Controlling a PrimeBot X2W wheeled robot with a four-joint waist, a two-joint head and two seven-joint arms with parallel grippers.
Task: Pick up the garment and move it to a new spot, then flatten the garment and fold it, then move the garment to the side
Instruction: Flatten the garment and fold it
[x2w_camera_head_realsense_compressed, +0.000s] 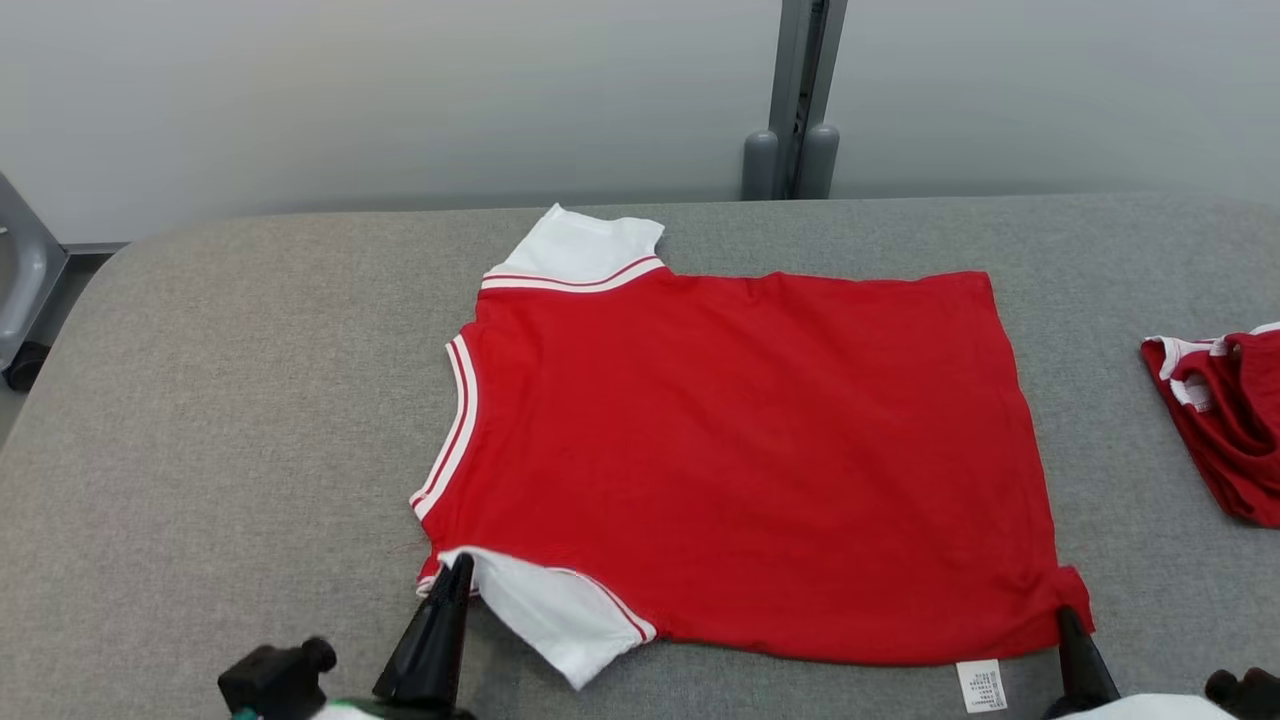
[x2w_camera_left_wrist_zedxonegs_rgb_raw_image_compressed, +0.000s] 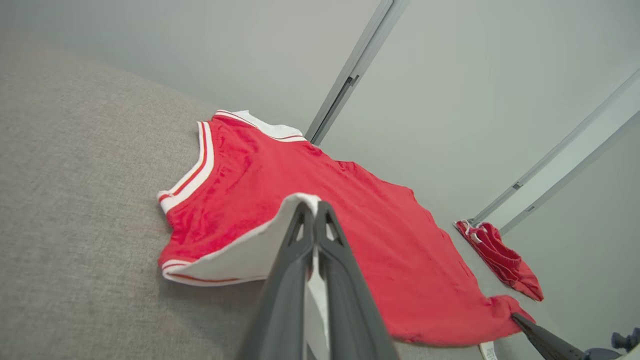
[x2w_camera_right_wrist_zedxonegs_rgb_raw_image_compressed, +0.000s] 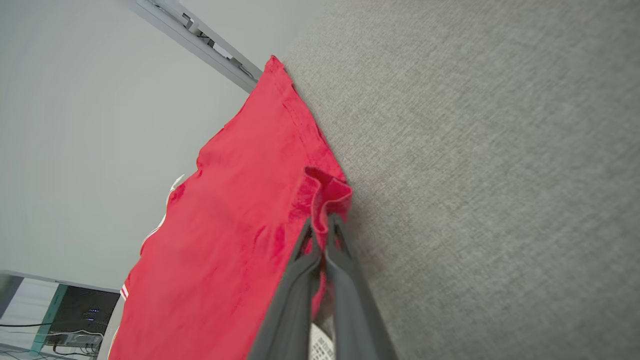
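Note:
The garment (x2w_camera_head_realsense_compressed: 740, 450) is a red T-shirt with white sleeves and white-striped collar, spread flat on the grey table, collar to the left. My left gripper (x2w_camera_head_realsense_compressed: 458, 568) is shut on the near white sleeve, whose edge is lifted; in the left wrist view the gripper (x2w_camera_left_wrist_zedxonegs_rgb_raw_image_compressed: 314, 206) pinches that white fabric (x2w_camera_left_wrist_zedxonegs_rgb_raw_image_compressed: 250, 255). At the shirt's near right hem corner my right gripper (x2w_camera_head_realsense_compressed: 1066, 612) is shut on the red cloth, which bunches around the tips of the gripper (x2w_camera_right_wrist_zedxonegs_rgb_raw_image_compressed: 322, 220) in the right wrist view. A white label (x2w_camera_head_realsense_compressed: 980, 685) hangs at the hem beside it.
A second red and white garment (x2w_camera_head_realsense_compressed: 1225, 420) lies crumpled at the table's right edge. The grey padded table (x2w_camera_head_realsense_compressed: 220, 420) has bare room to the left and behind the shirt. A grey post (x2w_camera_head_realsense_compressed: 795, 100) stands behind the far edge.

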